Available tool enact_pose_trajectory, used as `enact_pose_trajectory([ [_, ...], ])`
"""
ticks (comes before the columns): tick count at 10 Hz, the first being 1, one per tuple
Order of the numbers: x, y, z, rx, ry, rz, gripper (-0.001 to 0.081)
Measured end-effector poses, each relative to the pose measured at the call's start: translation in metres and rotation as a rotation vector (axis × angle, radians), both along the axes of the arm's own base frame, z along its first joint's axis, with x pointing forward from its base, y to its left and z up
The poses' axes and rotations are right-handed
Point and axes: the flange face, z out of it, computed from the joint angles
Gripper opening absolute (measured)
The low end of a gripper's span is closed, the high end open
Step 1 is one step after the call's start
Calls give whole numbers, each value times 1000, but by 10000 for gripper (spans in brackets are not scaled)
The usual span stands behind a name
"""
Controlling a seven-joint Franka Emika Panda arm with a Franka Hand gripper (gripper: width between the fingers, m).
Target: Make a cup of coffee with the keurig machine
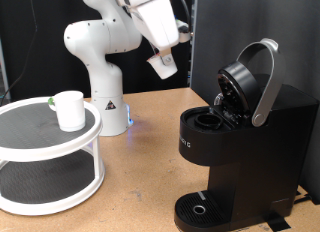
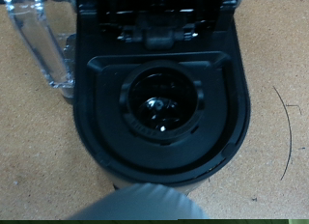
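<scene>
The keurig machine [image 1: 240,142] stands at the exterior view's right, black, with its silver-grey lid handle [image 1: 265,82] raised and the pod chamber [image 1: 208,120] open. In the wrist view I look straight down into that round chamber [image 2: 159,103]; it is dark, with a small glint at the bottom and no pod showing. My gripper [image 1: 163,65] hangs in the air above and to the left of the open lid, holding a white coffee pod. The white cup [image 1: 69,109] stands upright on the top tier of a round white shelf [image 1: 30,132] at the exterior view's left.
The arm's white base [image 1: 105,92] stands behind the shelf. The machine's clear water tank [image 2: 43,45] shows beside the chamber. A blurred grey rounded shape [image 2: 145,203] sits at the wrist view's edge. The wooden tabletop [image 1: 140,182] lies between shelf and machine.
</scene>
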Motion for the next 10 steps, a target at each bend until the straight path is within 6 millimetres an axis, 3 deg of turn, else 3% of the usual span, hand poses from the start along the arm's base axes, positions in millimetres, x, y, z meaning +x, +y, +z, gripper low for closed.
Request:
enact_pose_trajectory([
  [5,26,8,-12,-16,14,5,424],
  [10,27,10,-17,-19,17,26,424],
])
